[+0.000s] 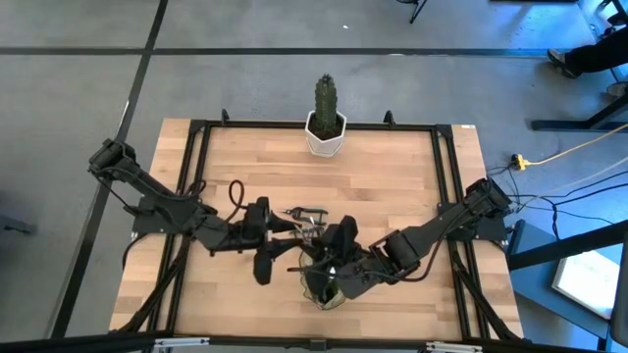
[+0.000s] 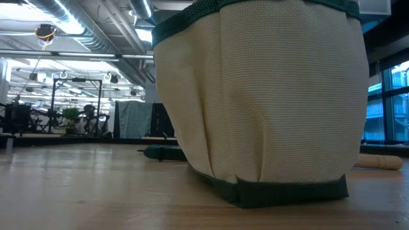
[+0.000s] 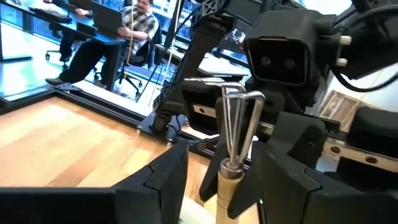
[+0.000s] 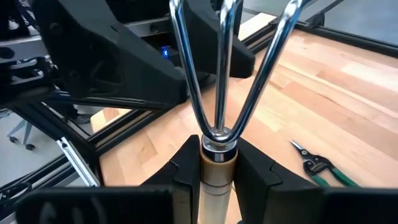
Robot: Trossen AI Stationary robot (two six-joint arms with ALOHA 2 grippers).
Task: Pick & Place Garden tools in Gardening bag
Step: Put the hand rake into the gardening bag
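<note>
The metal fork [image 4: 217,74] with a wooden handle [image 3: 229,183] is in my right gripper [image 4: 219,168], which is shut on it above the table near the tan and green gardening bag [image 2: 255,96]. The bag also shows in the high view [image 1: 324,289] at the table's near edge. My left gripper [image 3: 224,160] is open. Its fingers stand on either side of the fork's handle and my right gripper's fingertips, apart from both. Both grippers meet at the table's middle, left [image 1: 280,235] and right [image 1: 329,247]. Pruning shears [image 4: 317,168] lie on the table. My right gripper pinches the wooden handle's tine end [image 4: 217,163], just below the metal collar, between its two fingers [image 4: 255,171]. The fork stands across the fingers, the handle hanging below them and the tines rising above them. The fork is lifted clear of the table, tines upward in the left wrist view.
A green cactus in a white pot [image 1: 326,123] stands at the table's far edge. A wooden handle [image 2: 378,162] lies on the table at one side of the bag and a dark green tool [image 2: 163,153] at the other. People sit at desks [image 3: 134,25] beyond the table.
</note>
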